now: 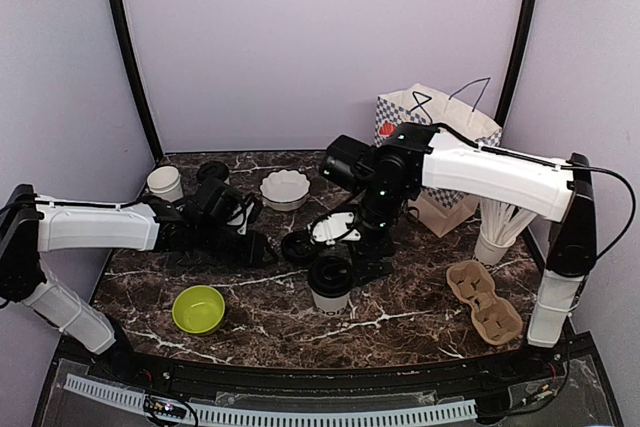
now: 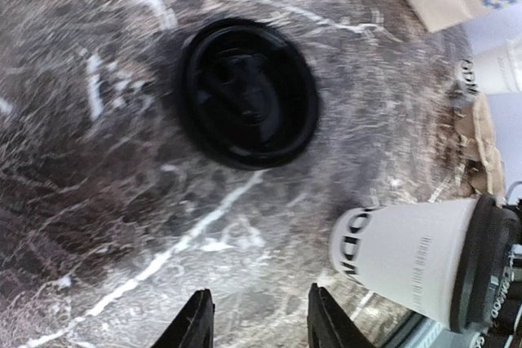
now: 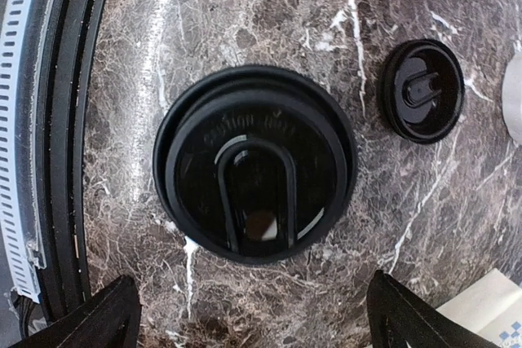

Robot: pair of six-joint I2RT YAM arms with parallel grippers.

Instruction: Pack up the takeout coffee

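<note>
Top view: the coffee cup [image 1: 330, 285], black lid fitted, stands upright on the marble table [image 1: 420, 329], front of centre. The right gripper [image 1: 345, 252] hangs directly above it, fingers pointing down; whether they touch the cup cannot be told from here. The left gripper [image 1: 262, 247] sits low to the cup's left, just beside a loose black lid [image 1: 297, 247] lying flat on the table. Left wrist view: the left fingers [image 2: 196, 323] stand partly apart with nothing between them. The loose lid lies ahead of the tips, clear of them, and the cup shows off to one side with its lettering visible. Right wrist view: the cup's lid fills the centre, seen from straight above. The right fingers [image 3: 110, 315] are spread wide to either side of it, gripping nothing and not touching the lid's rim. The loose lid lies near the cup, apart from it.
</note>
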